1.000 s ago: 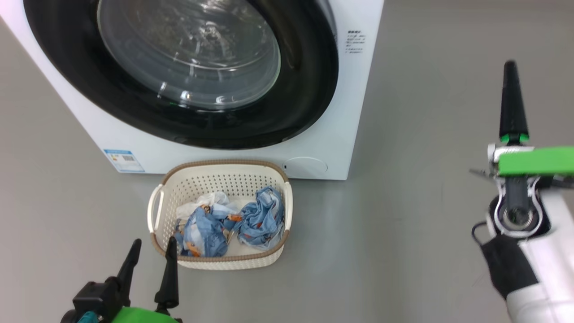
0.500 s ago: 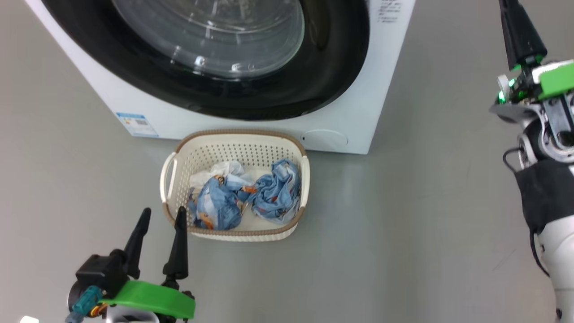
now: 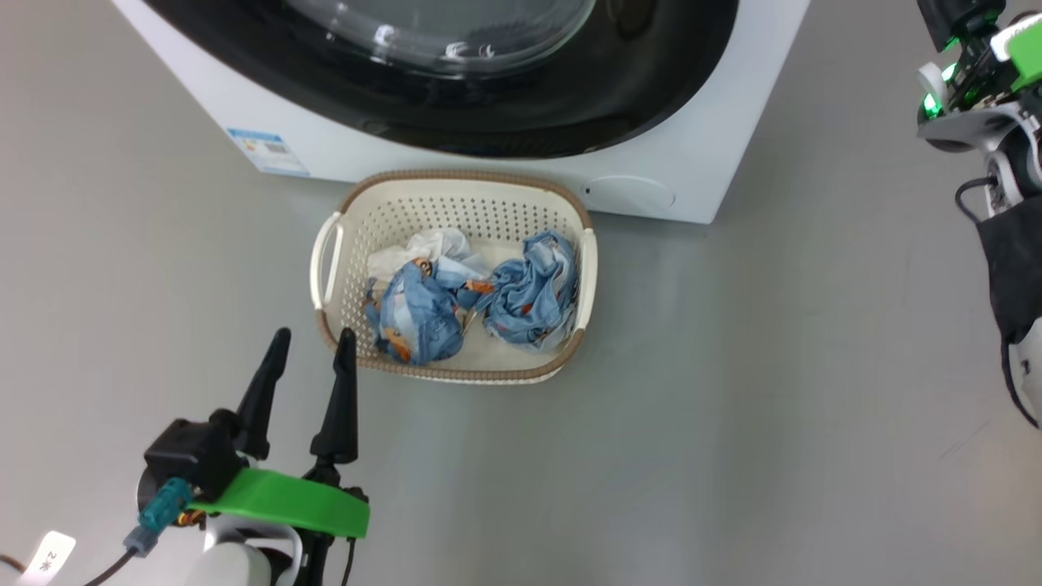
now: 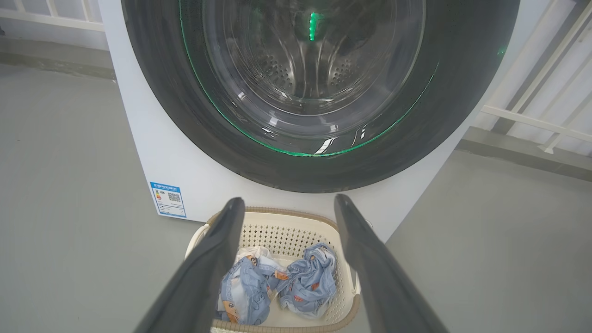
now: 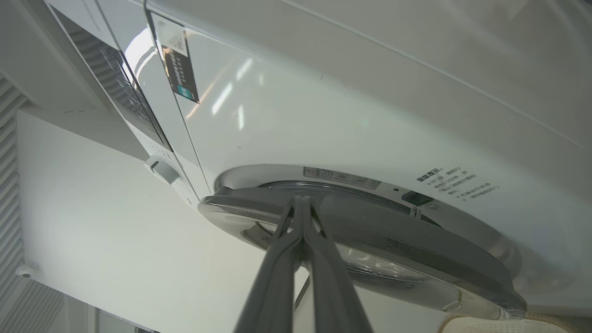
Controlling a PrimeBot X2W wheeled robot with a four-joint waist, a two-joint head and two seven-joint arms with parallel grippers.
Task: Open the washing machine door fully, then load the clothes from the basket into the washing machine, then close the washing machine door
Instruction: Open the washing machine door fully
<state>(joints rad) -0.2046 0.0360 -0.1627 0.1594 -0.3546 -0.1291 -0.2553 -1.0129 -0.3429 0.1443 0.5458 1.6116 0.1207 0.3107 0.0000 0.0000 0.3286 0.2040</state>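
Observation:
The washing machine stands at the top of the head view, and the black ring of the washing machine door is slightly ajar. The cream basket sits on the floor just before it, holding the blue, orange-printed and white clothes. My left gripper hovers open and empty at the basket's near left corner; in its own view the left gripper frames the basket below the door. My right gripper is shut, its tips in free air to the right of the door.
Grey floor surrounds the machine, with open room to the right of the basket. The right wrist hangs at the upper right. A blue energy sticker and round flap sit low on the machine. A white railing stands behind.
The head camera has tilted, so machine and basket shifted up and right. My right arm has moved beside the machine. The left gripper keeps its place by the basket.

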